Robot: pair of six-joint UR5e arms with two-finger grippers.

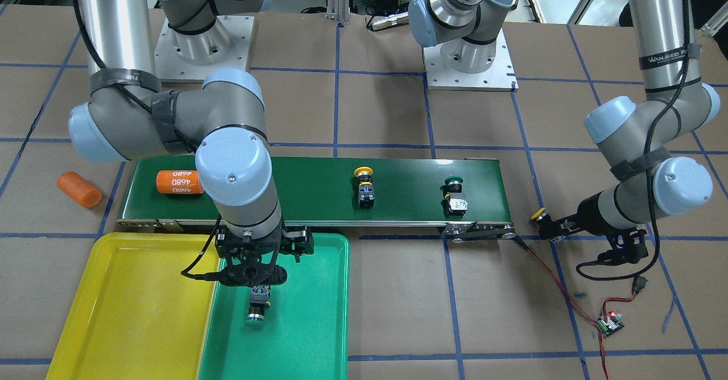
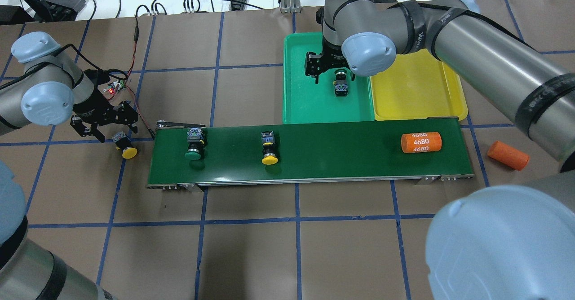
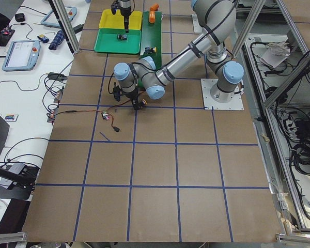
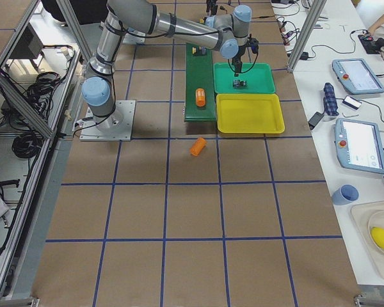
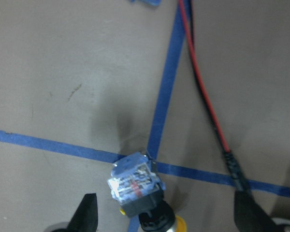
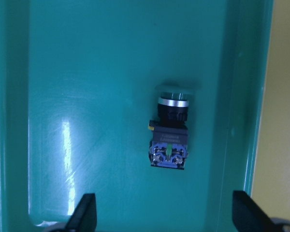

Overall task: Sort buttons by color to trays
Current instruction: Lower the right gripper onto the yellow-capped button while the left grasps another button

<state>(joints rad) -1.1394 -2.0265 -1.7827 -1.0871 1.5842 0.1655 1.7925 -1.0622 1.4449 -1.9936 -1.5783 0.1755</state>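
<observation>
The right end effector (image 6: 164,212) hangs with its fingers spread wide, pinching nothing. Straight beneath it the green button (image 6: 170,130) lies on its side on the floor of the green tray (image 2: 296,102), clear of both fingers, with its cap pointing away from the robot's base. The wrist above points straight down, and the forearm reaches out across the conveyor belt (image 2: 337,156) from the shoulder. Beside this end effector the yellow tray (image 2: 417,98) sits edge to edge with the green one.

The left end effector (image 5: 166,210) is also spread. The yellow button (image 5: 137,188) lies between its fingers on the brown-papered bench (image 2: 251,255), and in the wrist view it touches neither finger. This wrist is tilted, held low over the bench, with the elbow bent outward. A red wire (image 5: 203,87) runs past, leading to a small circuit board (image 2: 114,86) with a red light.

Just beyond the left end effector the belt begins. On it, nearest first, are the second green button (image 2: 194,145), then the second yellow button (image 2: 268,149), then an orange cylinder marked 4680 (image 2: 421,142) at the far end. A plain orange cylinder (image 2: 508,155) lies on the bench past that end.
</observation>
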